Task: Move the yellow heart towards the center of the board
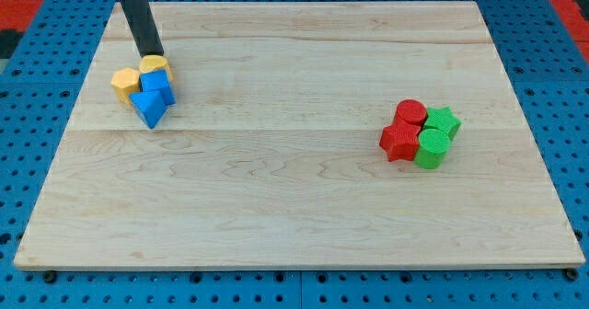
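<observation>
My clawless tip (pixel 153 55) at two yellow blocks (pixel 125 83), two blue (pixel 150 107); right: two red (pixel 399 141), two green (pixel 433 148).

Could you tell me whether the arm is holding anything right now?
Nothing is held; my tip only rests against the yellow heart from the view's top.
</observation>
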Controlling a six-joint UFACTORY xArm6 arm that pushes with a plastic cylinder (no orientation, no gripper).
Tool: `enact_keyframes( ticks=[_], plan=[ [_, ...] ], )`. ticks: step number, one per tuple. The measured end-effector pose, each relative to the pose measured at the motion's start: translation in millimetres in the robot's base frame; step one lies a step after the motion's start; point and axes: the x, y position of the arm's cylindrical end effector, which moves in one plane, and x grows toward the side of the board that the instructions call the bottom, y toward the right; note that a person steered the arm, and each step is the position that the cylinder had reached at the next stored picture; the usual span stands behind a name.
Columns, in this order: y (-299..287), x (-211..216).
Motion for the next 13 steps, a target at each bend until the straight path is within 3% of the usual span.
enact_keyframes(
  ticks=[2,3,6,10,11,12,13],
  plan=[
    [-27.1,-39.5],
    [-102.1,-47.3],
    [-50.1,8.7],
    [75.4,80.2],
    [88.6,57.8],
    [66.6,23.6],
    [-4.9,9.1]
  ],
)
